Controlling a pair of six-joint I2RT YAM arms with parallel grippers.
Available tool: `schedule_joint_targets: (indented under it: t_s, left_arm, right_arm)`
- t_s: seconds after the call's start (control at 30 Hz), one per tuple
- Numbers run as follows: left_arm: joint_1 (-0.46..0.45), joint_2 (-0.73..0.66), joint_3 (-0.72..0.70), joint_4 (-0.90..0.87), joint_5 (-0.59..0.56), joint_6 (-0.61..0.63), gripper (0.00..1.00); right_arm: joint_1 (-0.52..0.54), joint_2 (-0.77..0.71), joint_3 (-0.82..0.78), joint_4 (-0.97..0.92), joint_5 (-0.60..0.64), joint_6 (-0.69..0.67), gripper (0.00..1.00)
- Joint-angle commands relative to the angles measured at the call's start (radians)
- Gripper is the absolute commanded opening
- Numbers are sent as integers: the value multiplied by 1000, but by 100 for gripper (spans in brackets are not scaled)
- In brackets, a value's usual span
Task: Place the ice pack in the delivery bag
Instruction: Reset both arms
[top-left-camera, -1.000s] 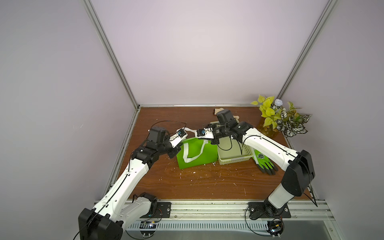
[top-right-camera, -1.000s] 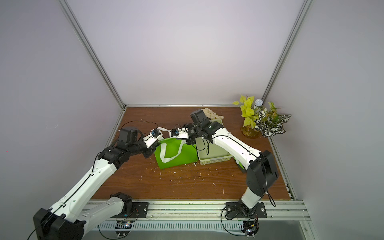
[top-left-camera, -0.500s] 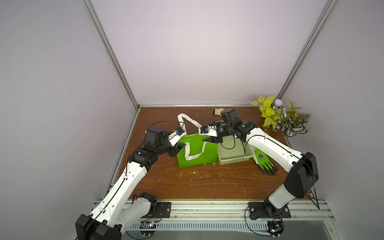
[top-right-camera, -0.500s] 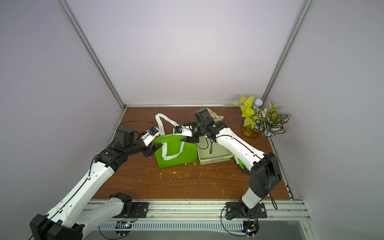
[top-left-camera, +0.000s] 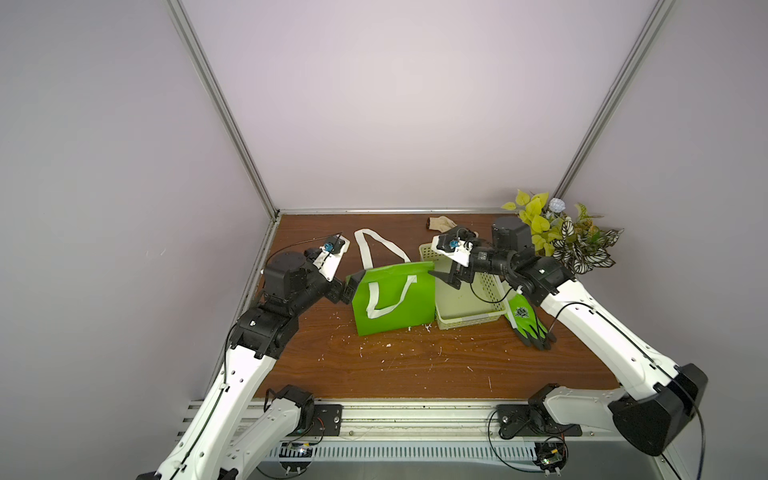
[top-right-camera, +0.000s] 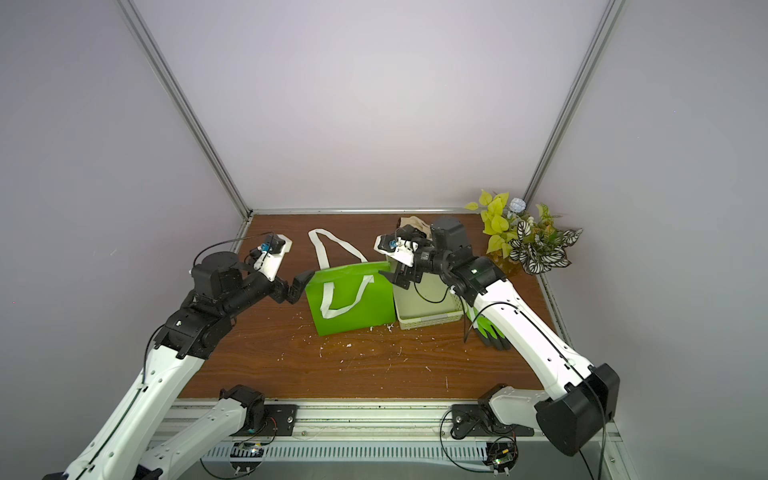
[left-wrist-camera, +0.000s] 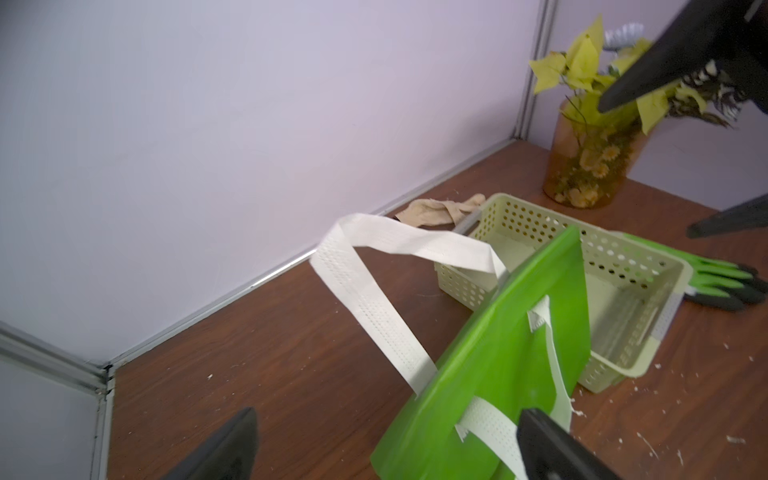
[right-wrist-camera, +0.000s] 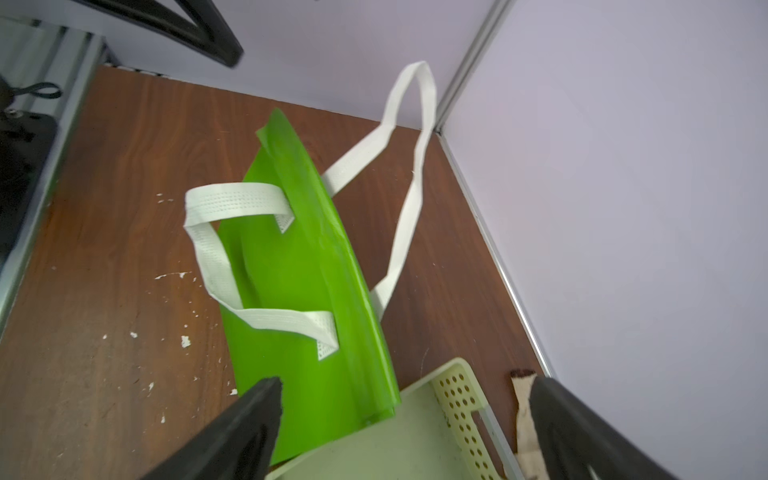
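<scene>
With left pincer (top-left-camera: 348, 289) and right pincer (top-left-camera: 445, 279) both spread and empty, we judge the standing delivery bag (top-left-camera: 415, 312) light and limp: grip its top rim near each end.

Between the left gripper's (left-wrist-camera: 388, 415) jaws, the delivery bag (left-wrist-camera: 498, 353) runs off the picture's edge, its inside hidden; between the right gripper's (right-wrist-camera: 405, 381) jaws, the perforated basket (right-wrist-camera: 457, 395) is cropped.
</scene>
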Motion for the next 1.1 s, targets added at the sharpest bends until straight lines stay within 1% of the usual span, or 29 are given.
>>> schedule_joint_targets:
  t_s: [0.0,0.07,0.2,0.3,0.37,0.4,0.43,0.57,0.63,0.8,0.93,1.0,1.07]
  left_arm:
    - [9,-43,28,62,-178,-161,99]
    - [9,-79,7,106,-304,-227,99]
    - [11,-143,-93,182,-549,-286,99]
    - [15,-141,-162,216,-624,-313,99]
    - [33,-125,-206,240,-658,-331,99]
    - [56,-122,-230,253,-668,-352,99]
    - [101,-121,-254,268,-645,-370,99]
    - [340,-133,-369,344,-463,-461,99]
    - [401,-122,-405,356,-445,-473,99]
    - [412,-107,-496,415,-551,-474,99]
    - [411,-113,-615,574,-639,-479,99]
    - [411,-96,-661,642,-659,-478,99]
    - [410,-68,-690,685,-670,-485,99]
  right_arm:
    - [-19,-102,-39,48,198,171,99]
    - [-55,-169,-88,52,290,241,99]
    - [-182,-303,-216,63,378,371,99]
    - [-250,-365,-331,85,420,429,99]
    - [-294,-392,-408,116,439,467,99]
    - [-319,-406,-460,144,451,494,99]
    - [-342,-418,-501,174,457,518,99]
    - [-424,-452,-670,305,496,593,99]
    - [-452,-452,-722,349,532,602,99]
    - [-518,-429,-827,541,609,618,99]
    - [-540,-331,-913,813,591,628,99]
    - [-542,-274,-959,948,580,628,99]
    - [-541,-216,-1023,1123,554,634,99]
